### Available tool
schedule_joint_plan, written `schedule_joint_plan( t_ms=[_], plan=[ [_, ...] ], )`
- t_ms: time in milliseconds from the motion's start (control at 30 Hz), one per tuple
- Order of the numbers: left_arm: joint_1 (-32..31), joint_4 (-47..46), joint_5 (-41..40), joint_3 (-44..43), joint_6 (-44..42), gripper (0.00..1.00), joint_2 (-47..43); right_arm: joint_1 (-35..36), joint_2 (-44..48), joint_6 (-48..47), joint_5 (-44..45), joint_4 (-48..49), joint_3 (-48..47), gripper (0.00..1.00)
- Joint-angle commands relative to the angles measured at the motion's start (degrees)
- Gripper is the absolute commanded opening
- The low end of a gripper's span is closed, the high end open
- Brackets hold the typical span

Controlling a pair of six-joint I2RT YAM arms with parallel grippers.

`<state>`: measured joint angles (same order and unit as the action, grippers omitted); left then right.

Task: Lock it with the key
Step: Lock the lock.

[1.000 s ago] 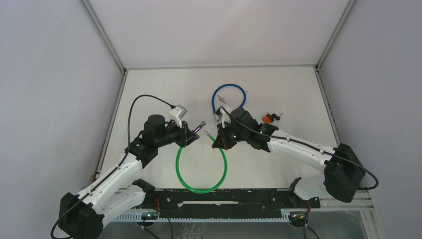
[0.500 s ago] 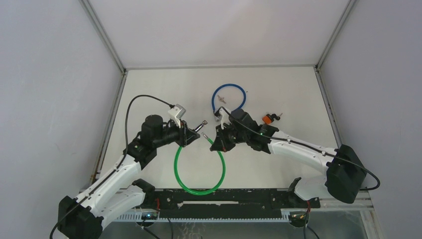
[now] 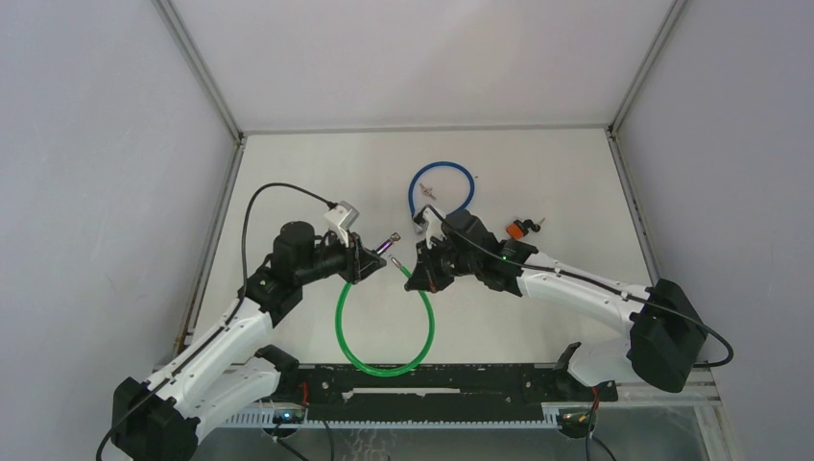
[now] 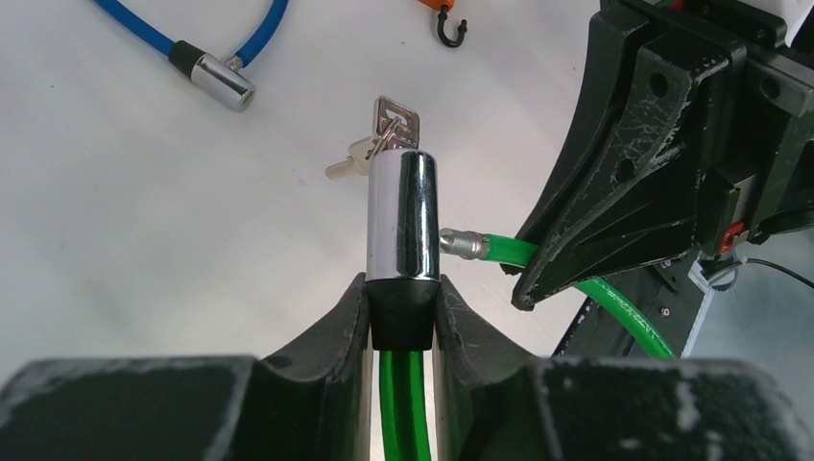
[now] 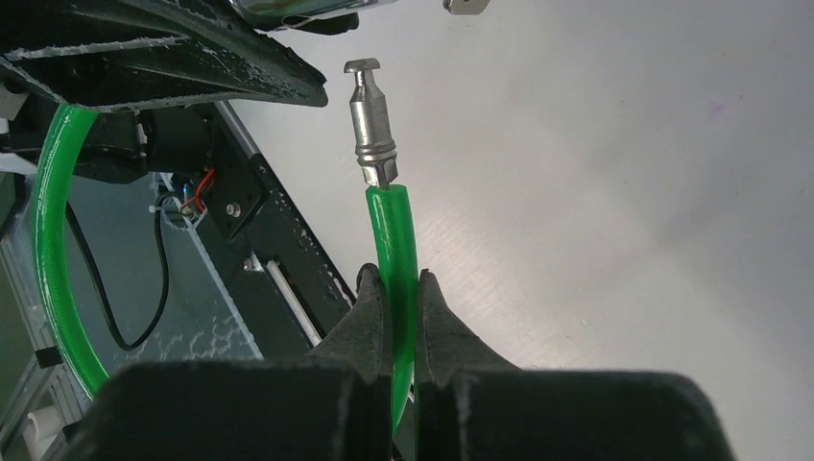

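Observation:
My left gripper point(image 4: 403, 293) point(image 3: 363, 261) is shut on the black collar of the green cable lock's chrome cylinder point(image 4: 403, 216), which points away from it. A key point(image 4: 384, 130) with a ring of spare keys sticks out of the cylinder's far end. My right gripper point(image 5: 396, 283) point(image 3: 422, 274) is shut on the green cable point(image 5: 394, 230) just behind its metal pin point(image 5: 371, 123). The pin's tip point(image 4: 461, 245) sits right beside the cylinder's side, not inside it. The rest of the cable hangs as a loop point(image 3: 384, 331) toward the table's near edge.
A blue cable lock point(image 3: 442, 187) with its own chrome cylinder point(image 4: 216, 82) lies further back on the white table point(image 3: 576, 182). An orange hook piece point(image 3: 521, 229) lies to the right of it. A black rail point(image 3: 432, 379) runs along the near edge.
Both arms have shifted only slightly with the cable, and the loop is about where it was. Both grips are the same as before.

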<state>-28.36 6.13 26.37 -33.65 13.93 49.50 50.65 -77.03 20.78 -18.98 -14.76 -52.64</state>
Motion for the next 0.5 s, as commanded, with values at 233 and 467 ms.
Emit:
schedule_joint_plan(
  t_ms=[233,467],
  plan=[
    [-0.29,-2.76,1.76,-1.51,-1.22,0.00,0.29,0.82,2.83,1.09,-0.47,3.57,-3.50,0.00],
    [-0.46,-2.44,1.01,-1.76,-1.02,0.00,1.23,1.29,3.04,0.47,-1.50,4.33,-3.56,0.00]
  ],
)
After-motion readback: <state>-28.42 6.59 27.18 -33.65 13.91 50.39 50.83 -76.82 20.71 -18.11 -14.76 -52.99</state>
